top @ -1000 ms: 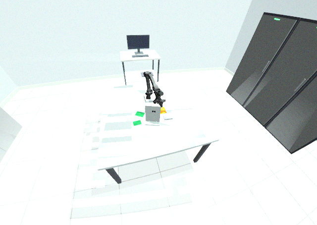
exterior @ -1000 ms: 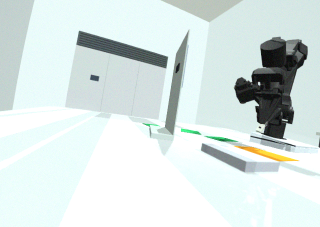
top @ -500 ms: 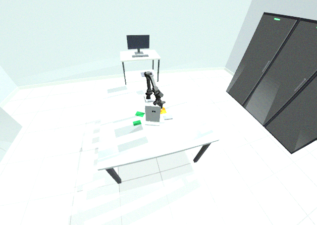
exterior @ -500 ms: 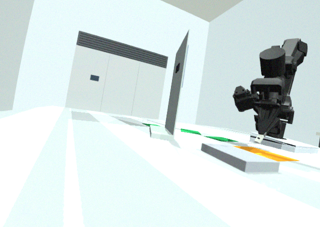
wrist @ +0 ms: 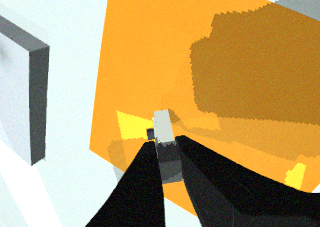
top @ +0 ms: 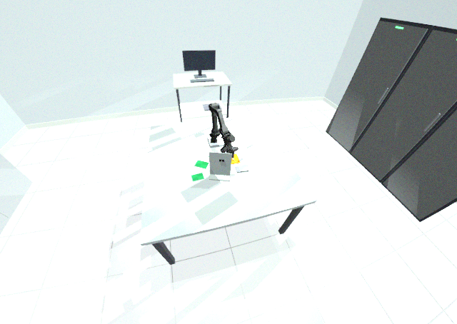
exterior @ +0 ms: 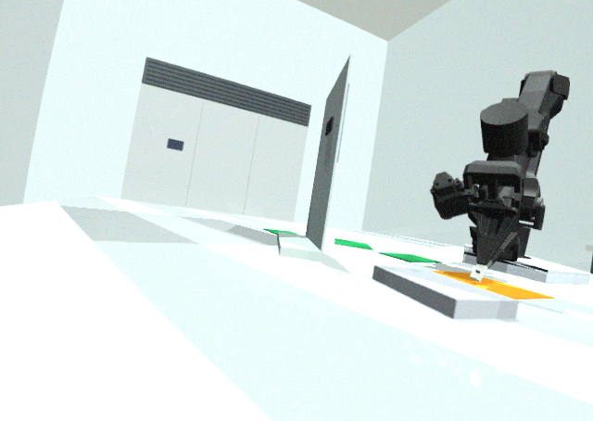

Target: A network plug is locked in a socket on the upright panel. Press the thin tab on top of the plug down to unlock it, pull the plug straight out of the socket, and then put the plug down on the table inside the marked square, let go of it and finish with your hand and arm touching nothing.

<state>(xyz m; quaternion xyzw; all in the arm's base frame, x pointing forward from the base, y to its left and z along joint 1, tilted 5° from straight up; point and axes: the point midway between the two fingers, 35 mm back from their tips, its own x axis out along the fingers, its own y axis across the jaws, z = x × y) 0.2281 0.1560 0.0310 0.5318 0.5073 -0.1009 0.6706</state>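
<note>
The network plug [exterior: 476, 274] [wrist: 163, 125], pale with a darker rear part, is held between the black fingertips of my gripper [exterior: 483, 264] [wrist: 165, 148], which is shut on it. The plug points down at a slight tilt, over the orange marked square [top: 235, 160] [exterior: 522, 292] [wrist: 145, 52]. Its end is at or just above the surface; I cannot tell whether it touches. The upright panel [top: 220, 168] [exterior: 321, 191] stands apart from the plug. In the top view the plug is too small to make out.
A low grey block [top: 242, 168] [exterior: 484, 310] [wrist: 39, 102] lies beside the square. Green patches [top: 201, 164] [exterior: 411, 257] lie on the table [top: 258, 203] on the panel's other side. Shadow and bright yellow light fall on the square.
</note>
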